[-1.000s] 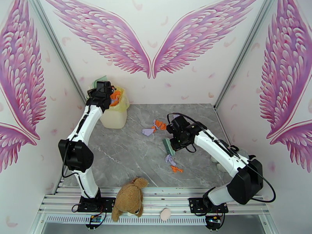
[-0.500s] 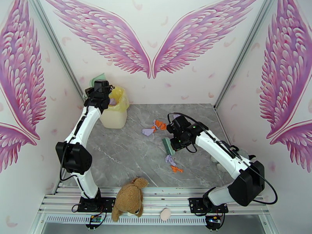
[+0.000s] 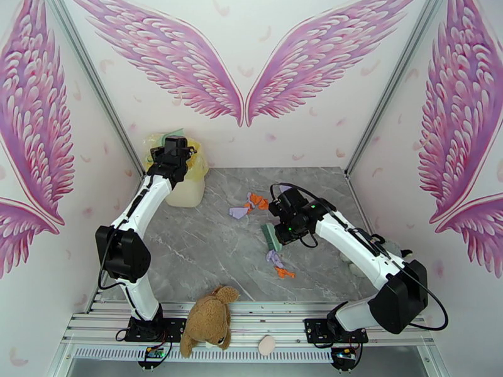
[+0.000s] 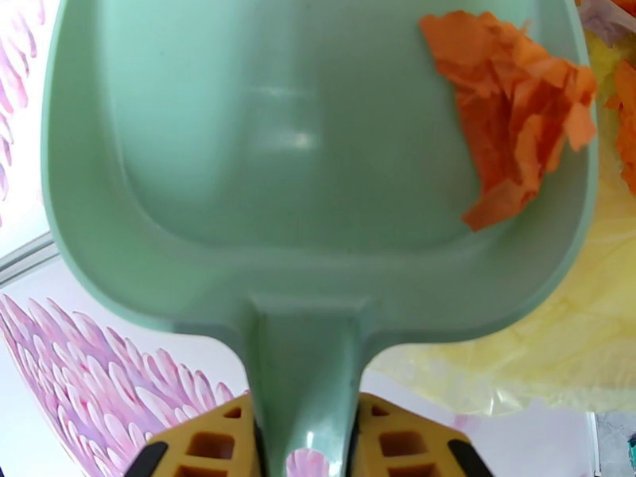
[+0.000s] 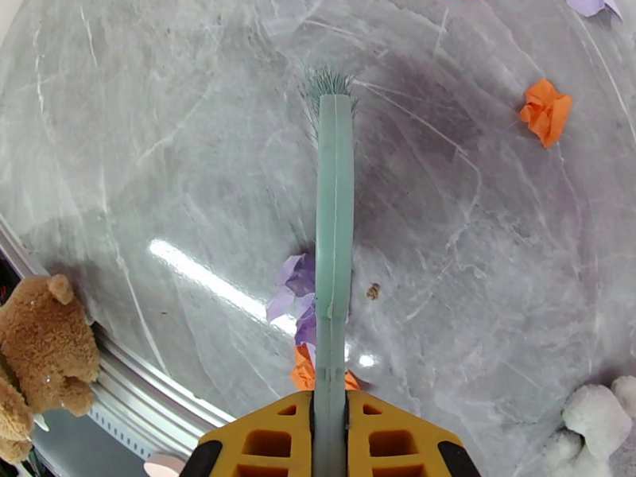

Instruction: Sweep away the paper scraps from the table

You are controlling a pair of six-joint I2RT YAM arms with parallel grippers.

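The white walls (image 3: pixel 264 146) all around have big pink wings painted on them. The table (image 3: pixel 201 246) is flat, grey and shiny, like marble with pale lines. It has a silver metal edge at the near side. A pale bin (image 3: pixel 187 188) with a thin yellow bag in it stands in the far left corner.

The left claw (image 4: pixel 306 443) is up over the bin. It is squeezed narrow on the handle of a smooth mint-green dustpan (image 4: pixel 278 153). One crinkly orange wad (image 4: pixel 517 113) lies in the pan.

The right claw (image 5: pixel 330 439) is closed tight on the flat handle of a green brush (image 5: pixel 334 192). The bristles are low by the table; I cannot tell if they touch it.

The paper scraps (image 3: pixel 254 201) are small crumpled orange and purple bits lying on the table, some past the brush. A purple scrap (image 5: pixel 290 292) lies right beside the brush handle. A fuzzy brown toy (image 3: pixel 209 318) sits on the near metal edge.
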